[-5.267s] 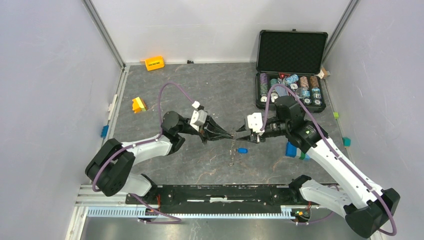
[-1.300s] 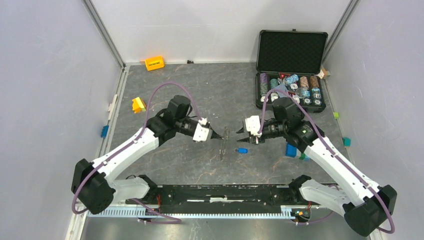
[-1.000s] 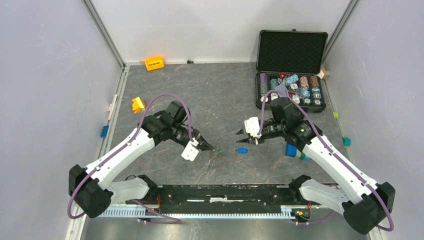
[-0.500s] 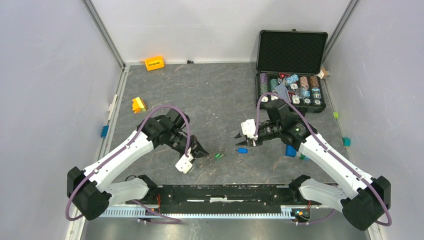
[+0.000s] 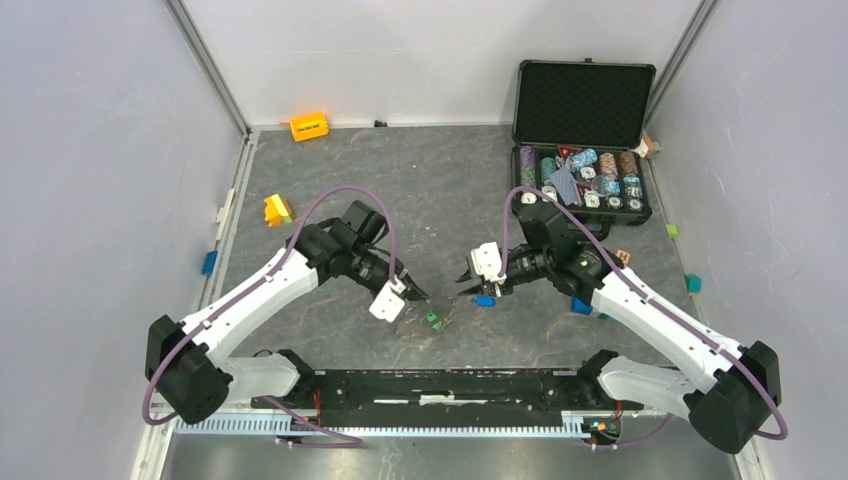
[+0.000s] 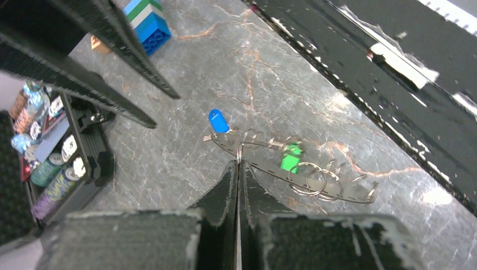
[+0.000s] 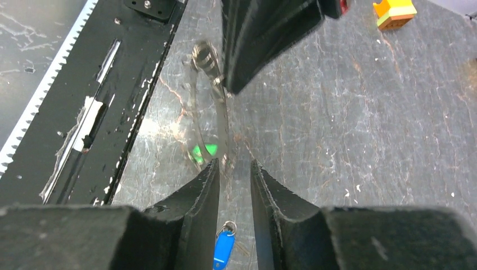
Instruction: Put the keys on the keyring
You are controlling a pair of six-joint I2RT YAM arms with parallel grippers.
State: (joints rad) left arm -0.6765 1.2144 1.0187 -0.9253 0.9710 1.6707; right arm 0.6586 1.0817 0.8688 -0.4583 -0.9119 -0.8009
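At the near centre of the table (image 5: pixel 400 180), my left gripper (image 6: pixel 238 167) is pinched tight on the toothed rim of the keyring (image 6: pixel 264 167), holding it at a low tilt well above the marbled surface. The green key (image 6: pixel 291 159) shows inside the ring's outline beside two small silver loops (image 6: pixel 313 181); I cannot tell whether it is threaded on the ring. The blue key (image 6: pixel 217 120) lies on the table just beyond the ring's far edge, apart from it. My right gripper (image 7: pixel 233 180) faces the left one from the other side, its fingers set a narrow gap apart and gripping nothing. In the right wrist view, the blue key lies below that gap and the ring stands edge-on just ahead of the tips. The open black case (image 5: pixel 583 105) of poker chips sits at the far right.
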